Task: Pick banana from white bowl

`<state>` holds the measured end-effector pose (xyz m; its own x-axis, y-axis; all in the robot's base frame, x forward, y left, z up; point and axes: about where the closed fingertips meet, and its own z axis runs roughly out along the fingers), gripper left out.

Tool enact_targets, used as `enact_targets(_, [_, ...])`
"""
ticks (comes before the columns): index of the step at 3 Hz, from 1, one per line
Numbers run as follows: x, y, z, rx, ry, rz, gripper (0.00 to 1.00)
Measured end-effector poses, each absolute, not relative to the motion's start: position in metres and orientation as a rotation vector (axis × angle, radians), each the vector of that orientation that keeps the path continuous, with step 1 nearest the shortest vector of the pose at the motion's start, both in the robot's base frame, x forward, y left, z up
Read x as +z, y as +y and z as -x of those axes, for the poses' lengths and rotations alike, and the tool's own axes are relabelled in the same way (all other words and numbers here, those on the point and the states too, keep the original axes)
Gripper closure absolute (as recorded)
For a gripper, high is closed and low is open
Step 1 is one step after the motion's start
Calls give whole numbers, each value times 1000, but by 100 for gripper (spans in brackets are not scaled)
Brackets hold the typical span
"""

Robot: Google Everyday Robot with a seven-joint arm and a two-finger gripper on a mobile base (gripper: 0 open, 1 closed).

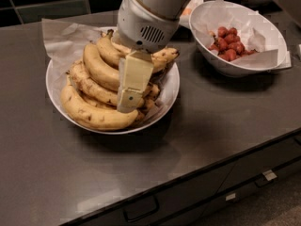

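Observation:
The white bowl, wide, shallow and lined with crinkled white paper, sits on the dark counter at left centre and holds several bananas. The banana, thick, strongly curved and mostly clean yellow, lies on top of the pile. A brown-speckled banana lies along the front rim and a dark-tipped one points right. My gripper hangs down from the white-grey arm over the middle of the pile, just right of the banana, its cream tip still above the fruit. It hides the bananas behind it.
A deeper white bowl with red fruit stands at the right. Part of a bowl with orange fruit shows behind the arm. The counter's front edge and drawers with handles run below.

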<state>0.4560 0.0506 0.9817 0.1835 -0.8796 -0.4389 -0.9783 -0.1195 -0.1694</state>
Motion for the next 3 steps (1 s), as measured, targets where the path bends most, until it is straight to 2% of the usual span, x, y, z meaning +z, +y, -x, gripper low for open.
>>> enact_targets(2, [971,46,-457,300,1830,2015,17])
enact_targets(3, [969,47,-457,291,1845,2017,32])
